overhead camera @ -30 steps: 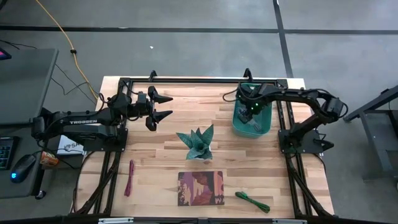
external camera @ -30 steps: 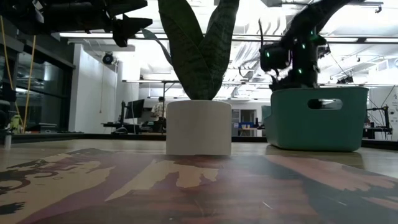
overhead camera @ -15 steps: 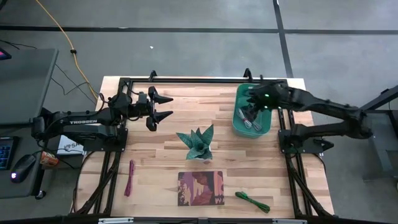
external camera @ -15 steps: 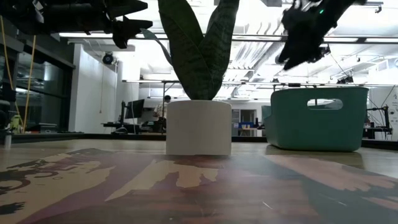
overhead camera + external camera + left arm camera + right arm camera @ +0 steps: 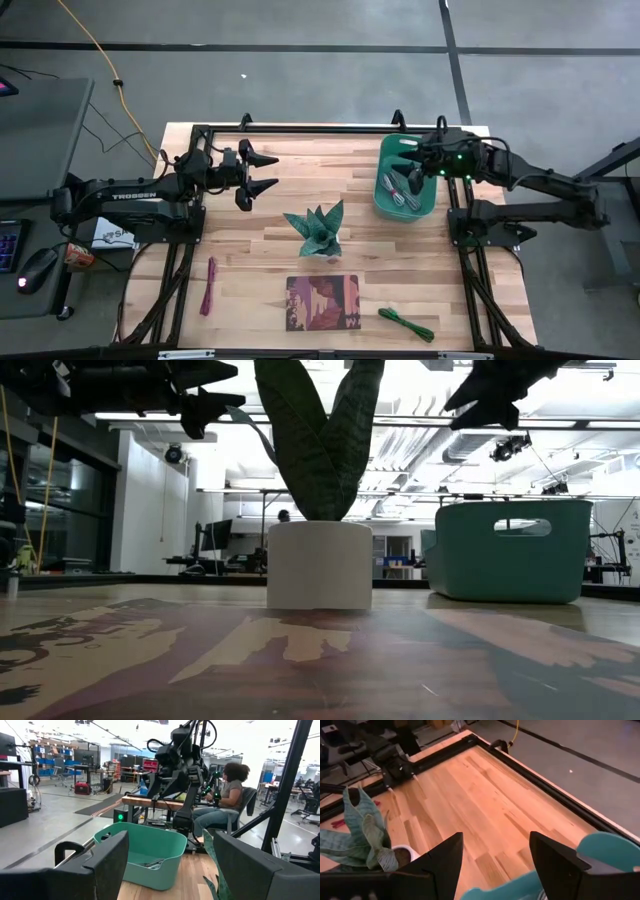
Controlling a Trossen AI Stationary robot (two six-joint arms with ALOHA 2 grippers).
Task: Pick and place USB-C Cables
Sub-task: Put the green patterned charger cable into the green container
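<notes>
The right claw [image 5: 412, 160] hangs above the teal bin [image 5: 382, 200] at the far right of the wooden desk [image 5: 300, 180], its fingers apart and holding nothing; in its own wrist view the two dark fingers [image 5: 445, 857] frame bare desk boards with the bin's rim just beneath them. Directly below this claw, inside the bin, lie two coiled USB-C cables, a grey-silver cable [image 5: 392, 186] and a white cable [image 5: 412, 197], side by side on the bin floor; which is which is hard to tell from above. The left claw [image 5: 268, 171] waits well apart from the right one, raised over the far left part of the desk, its fingers spread wide and empty, pointing across toward the bin, which its wrist view shows between its fingers [image 5: 107, 865]. Nearer the front edge than the left claw, the dark red cable [image 5: 208, 285] lies stretched out on the desk. The green cable [image 5: 405, 323] lies at the front of the desk, nearer the front edge than the right claw, just beside the reddish-brown book [image 5: 321, 302]. Between the two claws stands the potted snake plant [image 5: 316, 230]. A seated person [image 5: 227, 795] shows in the room beyond the desk.
</notes>
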